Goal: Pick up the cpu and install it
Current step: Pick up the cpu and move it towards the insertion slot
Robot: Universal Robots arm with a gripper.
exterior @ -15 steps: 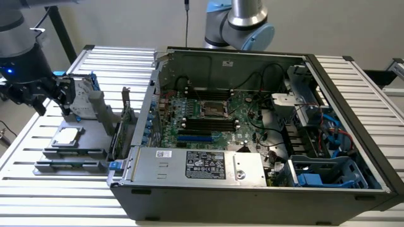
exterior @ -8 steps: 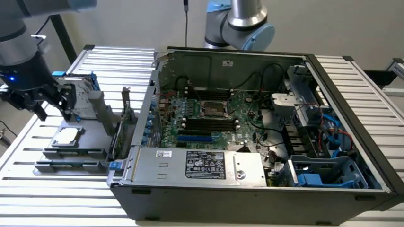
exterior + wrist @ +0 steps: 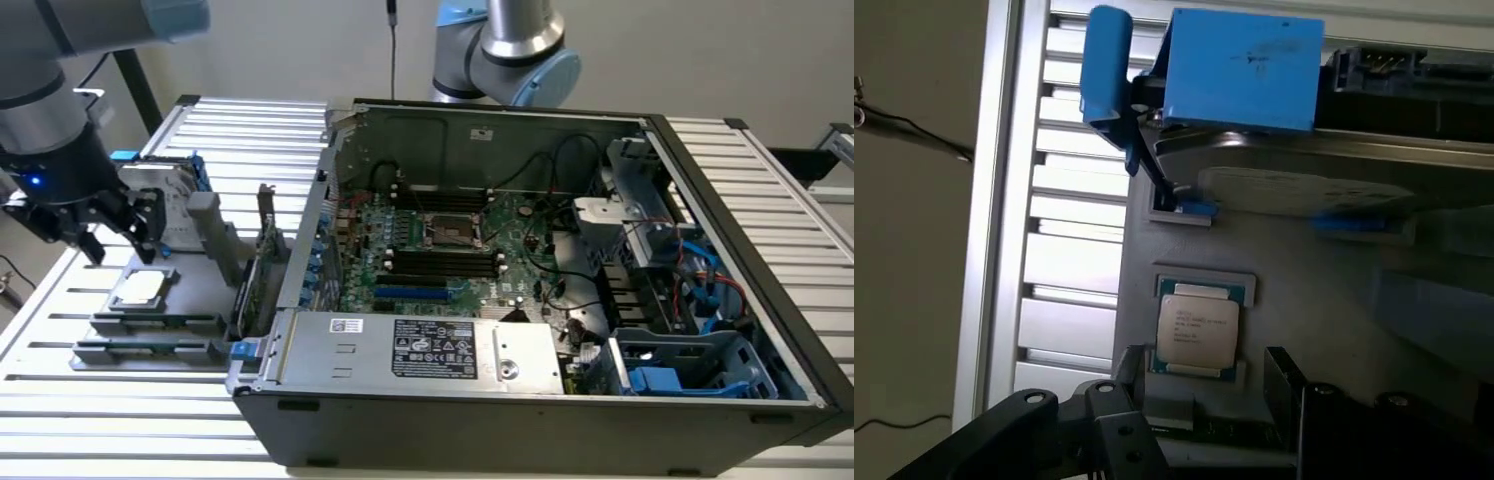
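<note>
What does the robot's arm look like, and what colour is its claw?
The arm is made of round silver-grey tubes with light blue caps on the joints. A small blue light glows near the wrist. The gripper is black, and its thin jointed fingers are held together by little round bolts.

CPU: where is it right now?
The cpu lies flat in a grey holder at the exterior view's left, outside the computer case. The open end effector hangs close above it.
</note>
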